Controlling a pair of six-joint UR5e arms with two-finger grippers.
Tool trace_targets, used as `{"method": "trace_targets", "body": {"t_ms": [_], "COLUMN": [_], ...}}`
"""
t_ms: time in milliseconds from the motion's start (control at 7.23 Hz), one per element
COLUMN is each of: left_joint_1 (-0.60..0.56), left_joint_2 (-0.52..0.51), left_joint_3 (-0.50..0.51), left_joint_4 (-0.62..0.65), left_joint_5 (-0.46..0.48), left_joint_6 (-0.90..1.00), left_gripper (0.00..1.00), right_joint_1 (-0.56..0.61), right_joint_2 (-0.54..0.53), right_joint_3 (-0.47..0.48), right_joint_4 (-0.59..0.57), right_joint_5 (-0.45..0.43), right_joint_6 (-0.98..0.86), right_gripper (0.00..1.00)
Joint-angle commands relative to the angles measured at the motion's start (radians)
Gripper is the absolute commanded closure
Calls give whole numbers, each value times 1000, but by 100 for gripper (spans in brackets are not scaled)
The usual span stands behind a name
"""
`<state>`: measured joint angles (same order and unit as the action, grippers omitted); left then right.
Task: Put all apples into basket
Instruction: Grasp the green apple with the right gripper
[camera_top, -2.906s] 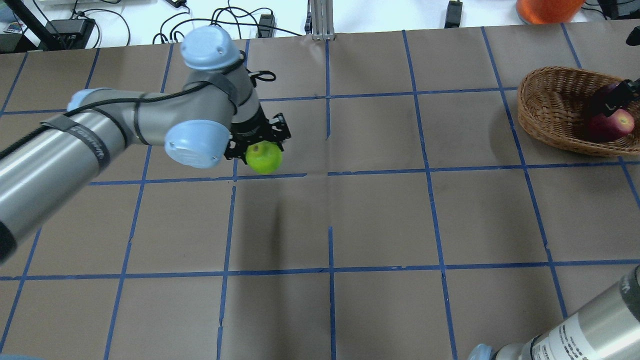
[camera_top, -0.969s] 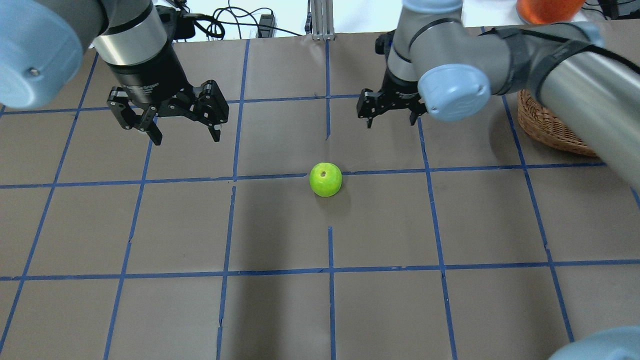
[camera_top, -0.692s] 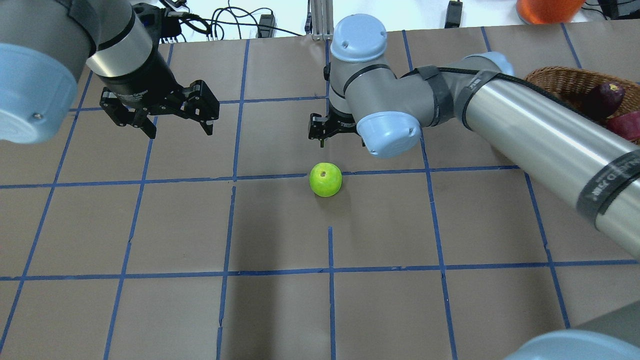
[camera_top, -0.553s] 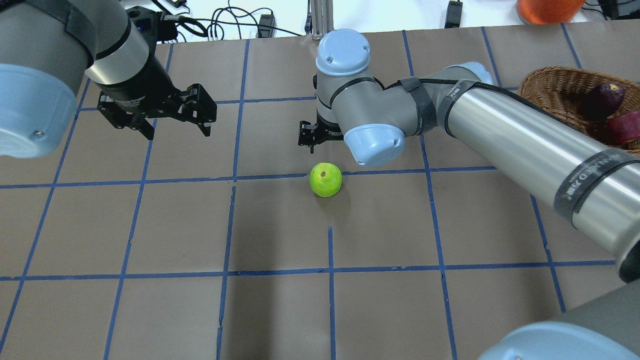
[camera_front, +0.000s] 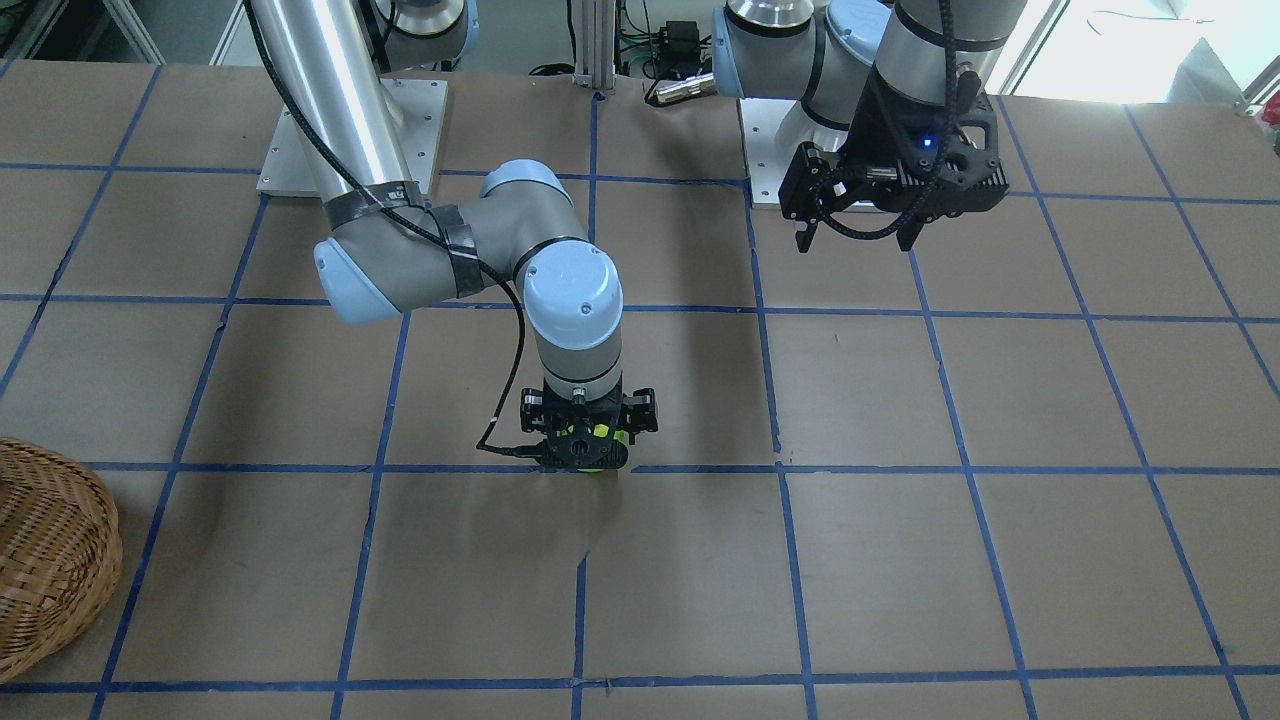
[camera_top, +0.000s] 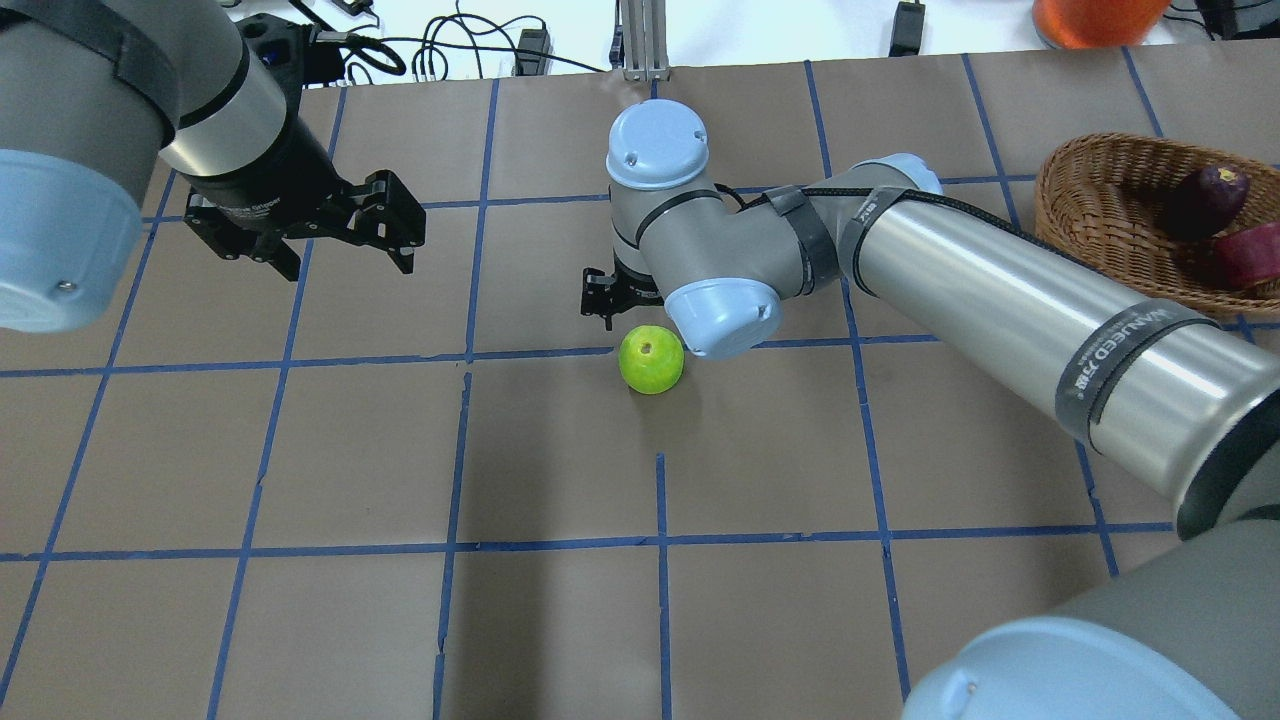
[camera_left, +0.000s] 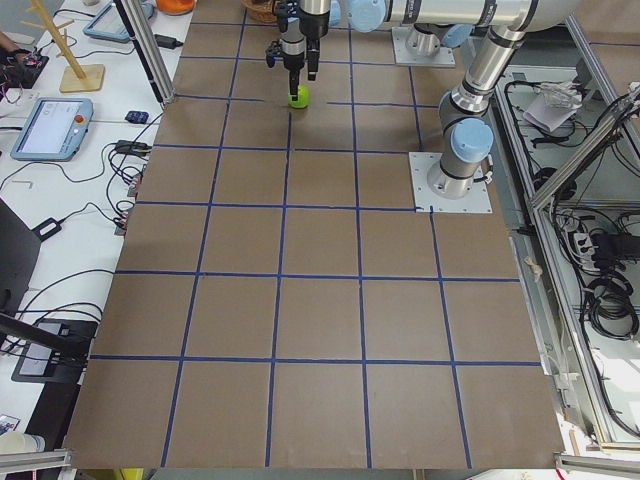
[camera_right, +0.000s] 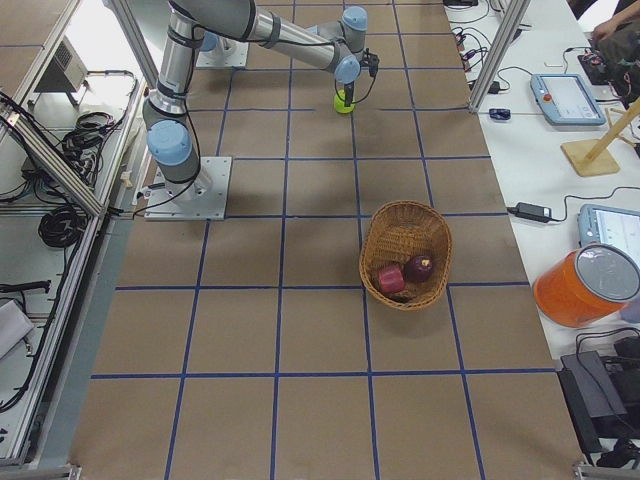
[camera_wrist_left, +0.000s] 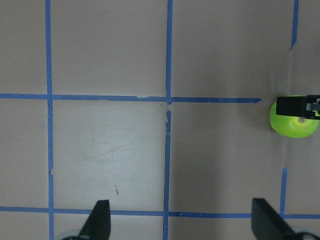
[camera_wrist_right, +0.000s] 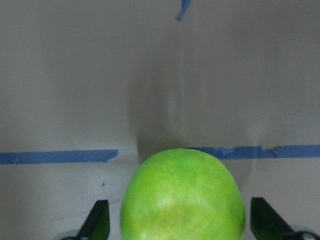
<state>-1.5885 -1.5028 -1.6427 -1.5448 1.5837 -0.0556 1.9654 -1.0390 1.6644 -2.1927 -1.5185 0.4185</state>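
The lime green apple (camera_top: 651, 360) sits on the table near its middle. My right gripper (camera_front: 588, 440) is open and low over it. In the right wrist view its fingers (camera_wrist_right: 97, 222) stand either side of the green apple (camera_wrist_right: 182, 197), apart from it. My left gripper (camera_top: 347, 262) is open and empty, held above the table to the left. The green apple also shows at the right edge of the left wrist view (camera_wrist_left: 295, 120). The wicker basket (camera_top: 1100, 210) stands at the far right. It holds the dark purple apple (camera_top: 1207, 195) and the red apple (camera_top: 1250, 255).
The table is brown paper with a blue tape grid. An aluminium post (camera_top: 640, 40) and cables lie at the far edge. An orange container (camera_top: 1095, 15) stands beyond the basket. The arm bases (camera_front: 350, 135) are bolted at the robot's side.
The left gripper has let go of the green apple and drawn back left. The right arm has swung from the basket to the apple and come down over it.
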Motion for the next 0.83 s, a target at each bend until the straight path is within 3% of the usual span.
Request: {"method": "trace_targets", "body": {"t_ms": [0, 138, 277, 415, 692], "left_joint_1": [10, 9, 10, 10, 10], "left_joint_2": [-13, -13, -13, -13, -13], "left_joint_3": [41, 41, 40, 38, 40], "left_joint_4": [-63, -61, -61, -61, -57], "left_joint_5": [-4, -2, -2, -4, -2], "left_joint_6": [-1, -1, -1, -1, -4], "left_gripper": [0, 0, 0, 0, 0], "right_joint_1": [4, -2, -14, -45, -295], "right_joint_2": [23, 19, 16, -18, -183], "right_joint_3": [17, 8, 5, -11, -55], "right_joint_4": [-86, -116, -116, -70, 194], "right_joint_5": [-5, -2, 0, -5, -43], "right_joint_6": [-7, -12, -15, -41, -340], "right_gripper": [10, 83, 100, 100, 100]}}
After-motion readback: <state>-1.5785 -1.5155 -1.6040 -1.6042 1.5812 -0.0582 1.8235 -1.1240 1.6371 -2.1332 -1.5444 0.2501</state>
